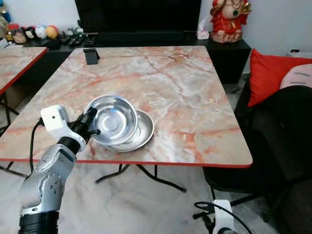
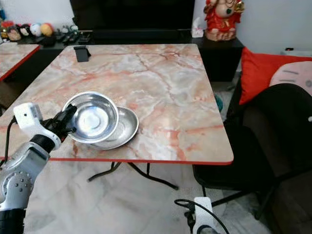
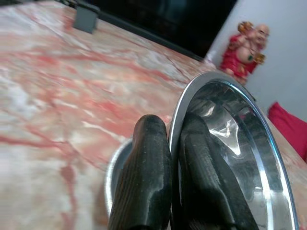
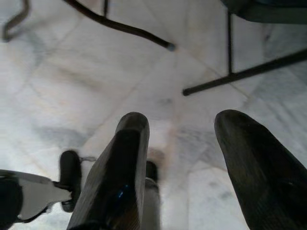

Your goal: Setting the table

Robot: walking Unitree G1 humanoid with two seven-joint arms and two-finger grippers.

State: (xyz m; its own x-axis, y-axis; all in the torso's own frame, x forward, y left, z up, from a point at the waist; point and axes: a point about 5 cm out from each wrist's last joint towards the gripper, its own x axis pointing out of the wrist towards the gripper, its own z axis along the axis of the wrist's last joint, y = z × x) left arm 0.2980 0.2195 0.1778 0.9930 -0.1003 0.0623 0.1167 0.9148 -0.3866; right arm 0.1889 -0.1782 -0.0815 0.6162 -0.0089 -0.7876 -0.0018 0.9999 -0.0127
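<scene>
Table (image 1: pixel 185 92): showing pink-and-cream marble veining with a red edge.
Bowl (image 1: pixel 111 119): gleaming mirror silver.
Plate (image 1: pixel 144 130): gleaming silver.
Left gripper (image 1: pixel 92 123): showing black fingers on a silver arm.
Cushion (image 1: pixel 268 75): showing plain red.
Floor (image 1: pixel 146 204): showing pale grey-veined marble.

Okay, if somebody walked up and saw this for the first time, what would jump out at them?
Probably the shiny steel bowl near the front edge of the marble table, tipped up over a steel plate. The left gripper has its jaws pinched on the bowl's rim. Behind the table, a red figurine stands on the dark cabinet.
</scene>
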